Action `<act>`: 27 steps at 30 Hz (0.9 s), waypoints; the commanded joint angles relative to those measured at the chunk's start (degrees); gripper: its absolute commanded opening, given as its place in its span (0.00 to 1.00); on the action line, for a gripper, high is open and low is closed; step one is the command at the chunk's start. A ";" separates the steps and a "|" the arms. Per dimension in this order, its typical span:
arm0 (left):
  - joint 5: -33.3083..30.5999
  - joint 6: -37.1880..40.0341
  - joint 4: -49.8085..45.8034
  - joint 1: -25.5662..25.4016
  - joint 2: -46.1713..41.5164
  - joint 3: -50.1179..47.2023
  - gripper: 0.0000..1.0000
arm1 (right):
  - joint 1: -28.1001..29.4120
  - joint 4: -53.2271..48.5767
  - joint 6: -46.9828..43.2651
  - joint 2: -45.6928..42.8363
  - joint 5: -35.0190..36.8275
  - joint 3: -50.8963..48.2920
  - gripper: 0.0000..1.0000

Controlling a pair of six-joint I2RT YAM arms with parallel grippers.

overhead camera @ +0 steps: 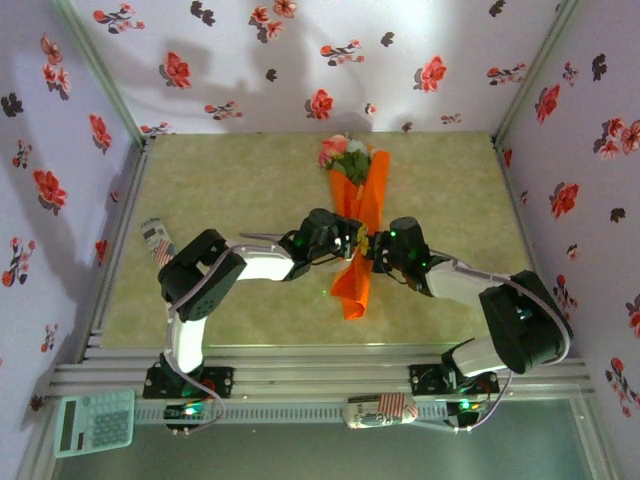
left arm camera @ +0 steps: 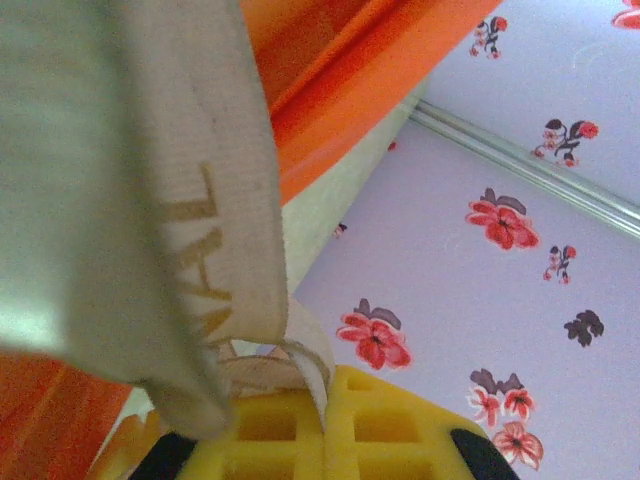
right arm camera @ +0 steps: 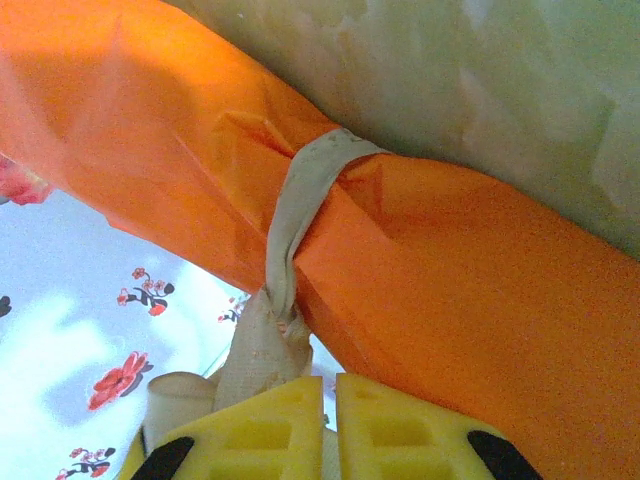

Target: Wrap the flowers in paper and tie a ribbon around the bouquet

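- bouquet [overhead camera: 362, 195] lies with blooms toward 12 o'clock, ribbon [right arm camera: 298, 195] round its middle
- left end effector [left arm camera: 325, 395] at its 9 o'clock, right end effector [right arm camera: 330, 390] at 3 o'clock, only the left pinching ribbon

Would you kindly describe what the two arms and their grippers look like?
Both the left arm and right arm have black joint housings, white links, small green lights and looping grey cables. The left gripper and right gripper have yellow fingers moulded with square recesses over black bases.
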 commanded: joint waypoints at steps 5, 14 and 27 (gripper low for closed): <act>1.41 3.72 8.90 -0.49 1.86 -2.99 0.00 | -0.13 -0.02 3.09 -1.98 1.66 -1.69 0.13; 1.17 3.96 14.49 -0.51 4.20 -4.57 0.00 | -3.17 -15.74 -5.99 -13.62 3.96 -0.50 0.26; 0.75 4.44 15.38 -0.56 3.70 -4.92 0.00 | -8.21 -6.94 -11.89 -1.29 -3.29 9.76 0.18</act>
